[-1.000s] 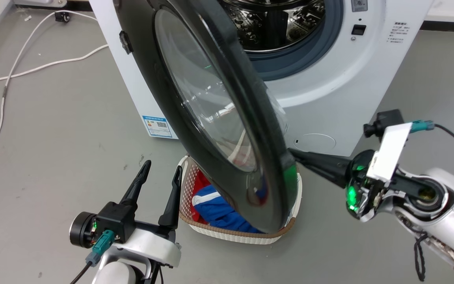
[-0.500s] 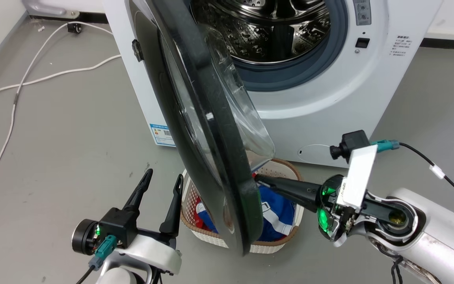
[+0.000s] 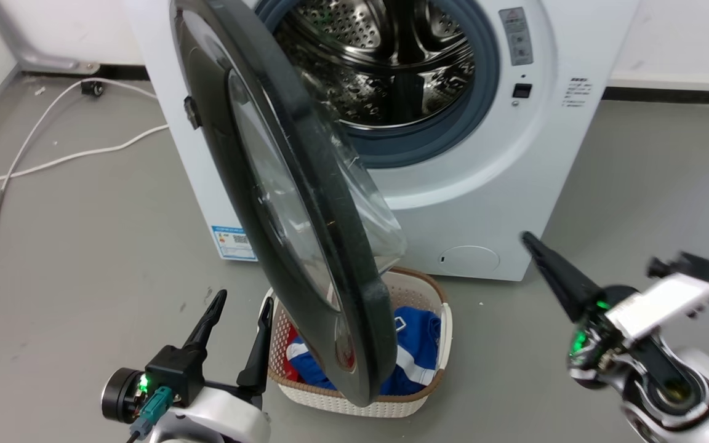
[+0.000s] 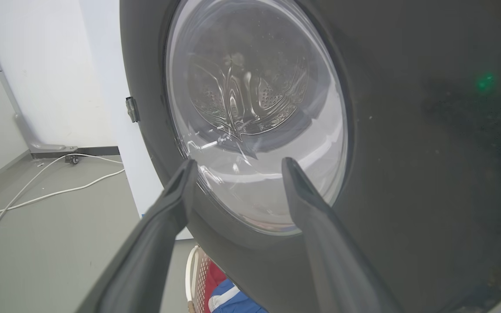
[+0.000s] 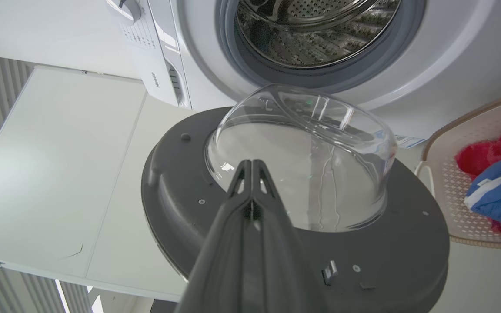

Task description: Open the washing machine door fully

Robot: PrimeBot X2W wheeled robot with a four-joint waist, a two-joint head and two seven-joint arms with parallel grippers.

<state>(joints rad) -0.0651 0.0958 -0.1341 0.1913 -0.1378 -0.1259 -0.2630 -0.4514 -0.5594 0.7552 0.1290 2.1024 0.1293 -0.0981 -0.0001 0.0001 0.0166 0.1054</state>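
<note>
Washing machine door point(image 3: 280, 203): glossy black disc, clear bulging glass centre, swung out edge-on, partly open.

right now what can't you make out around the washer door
- Basket contents: head view, washing machine door covers the middle.
- Door's top: cut off by head view's upper edge.
- Sticker text: head view, too small.
- Drum left part: head view, behind door.

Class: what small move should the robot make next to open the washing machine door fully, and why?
Probably move the shut right gripper to the grey inner face of the washing machine door and push it toward the robot's left. The door stands only partly swung out, and that gripper is apart from it.
</note>
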